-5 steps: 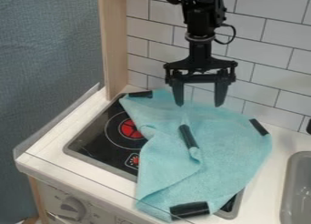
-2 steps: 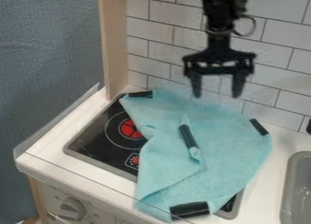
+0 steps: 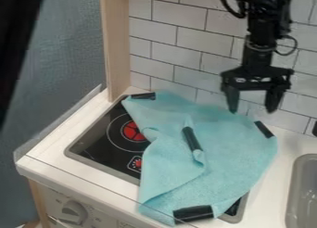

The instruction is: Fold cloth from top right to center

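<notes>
- As the fold starts from the top right, I judge the black strip (image 3: 264,129) on that corner to be my grip point; it lies just below my gripper (image 3: 252,111) in view, its long axis slanting down rightward.
- My fingers stand wide apart, nothing between them.
- The blue cloth (image 3: 238,160) lies rumpled across the stove top (image 3: 96,146) and white counter (image 3: 53,150).
- Tiled wall (image 3: 167,60) behind, sink (image 3: 295,180) to the right.
</notes>
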{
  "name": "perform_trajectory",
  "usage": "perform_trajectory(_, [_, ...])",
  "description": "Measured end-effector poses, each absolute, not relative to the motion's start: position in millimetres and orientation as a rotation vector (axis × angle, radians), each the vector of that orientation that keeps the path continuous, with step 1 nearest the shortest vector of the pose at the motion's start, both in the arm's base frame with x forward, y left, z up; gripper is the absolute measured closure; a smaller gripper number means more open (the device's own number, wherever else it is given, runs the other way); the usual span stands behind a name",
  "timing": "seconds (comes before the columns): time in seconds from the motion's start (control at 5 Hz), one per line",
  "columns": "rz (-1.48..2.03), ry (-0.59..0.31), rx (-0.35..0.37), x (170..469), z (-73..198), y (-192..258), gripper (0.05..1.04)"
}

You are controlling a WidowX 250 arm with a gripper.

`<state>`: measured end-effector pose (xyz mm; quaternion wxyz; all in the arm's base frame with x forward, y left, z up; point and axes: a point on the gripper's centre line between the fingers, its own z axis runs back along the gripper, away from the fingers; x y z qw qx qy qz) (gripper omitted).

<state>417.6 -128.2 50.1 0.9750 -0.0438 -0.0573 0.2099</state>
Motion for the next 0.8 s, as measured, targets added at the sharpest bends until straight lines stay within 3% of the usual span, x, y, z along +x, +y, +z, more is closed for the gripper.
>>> perform_trajectory(0.8, [0.472, -0.085, -0.074, 436.0, 15.2, -175.5, 0.084])
